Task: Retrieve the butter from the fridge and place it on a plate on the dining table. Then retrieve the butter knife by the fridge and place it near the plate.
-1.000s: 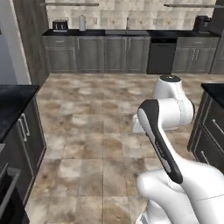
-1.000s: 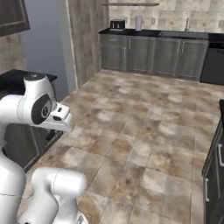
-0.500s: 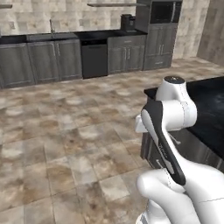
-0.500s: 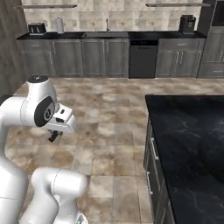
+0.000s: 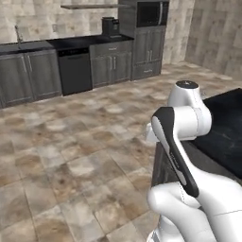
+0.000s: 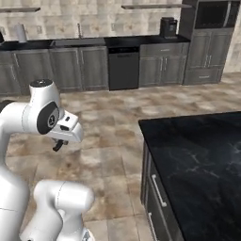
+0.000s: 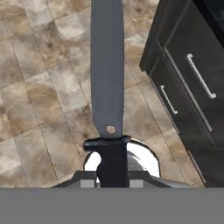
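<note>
And the whole picture has swung round: the back wall's cabinets have slid off leftward and a black marble top [image 6: 197,155] has come into the right base view beside the arm. That's the base turning, not the things shifting about. Could be the table, could be the shorter counter; there are drawers with bar handles in its side, so I can't call it. No plate to be seen on the part that shows.

The knife [image 7: 107,70] is in the gripper [image 7: 112,168]. In the hand view the dark handle sits between the jaws, which are closed tight on it, and the long grey blade runs straight out away from the hand over the tiled floor [image 7: 39,87]. It's pointing past the drawer fronts [image 7: 188,92] of that black-topped unit, which lie just to one side of the blade. In the right base view the gripper [image 6: 59,145] hangs tucked under the arm's wrist, left of the marble top and apart from it.

So by my reading we're on the second half of the job, carrying the knife towards the plate. The grip looks square on the handle, blade in line with the hand. Next call is to find the plate on the table and bring the blade over the top without clipping that edge
</note>
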